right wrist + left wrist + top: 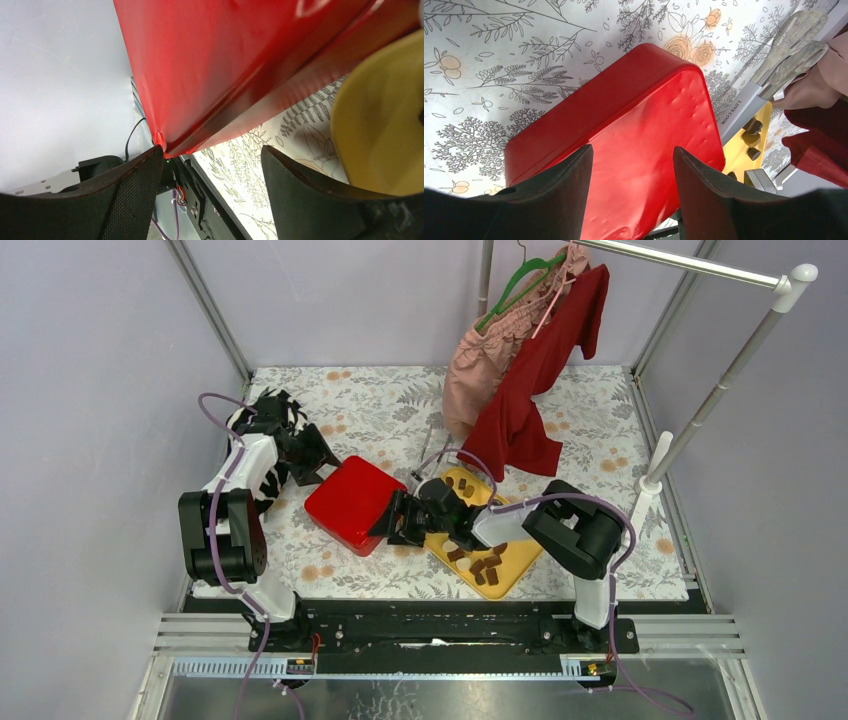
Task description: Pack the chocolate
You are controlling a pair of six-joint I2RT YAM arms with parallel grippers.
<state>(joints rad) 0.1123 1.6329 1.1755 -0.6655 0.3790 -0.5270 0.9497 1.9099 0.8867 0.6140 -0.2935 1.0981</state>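
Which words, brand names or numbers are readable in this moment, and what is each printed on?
"LOVE COOK": printed along the handle of the metal tongs, in the left wrist view.
The red box and the yellow tray show no print, and no view holds any other readable text.

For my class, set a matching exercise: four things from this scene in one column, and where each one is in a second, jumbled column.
Things:
1. red box
2. chocolate pieces
3. dark red garment
4. yellow tray

Places:
a. hanging from the rail
b. on the tablecloth, right of the red box
c. lying on the yellow tray
d. on the tablecloth, left of the yellow tray

Pairs: 1-d, 2-c, 3-a, 4-b
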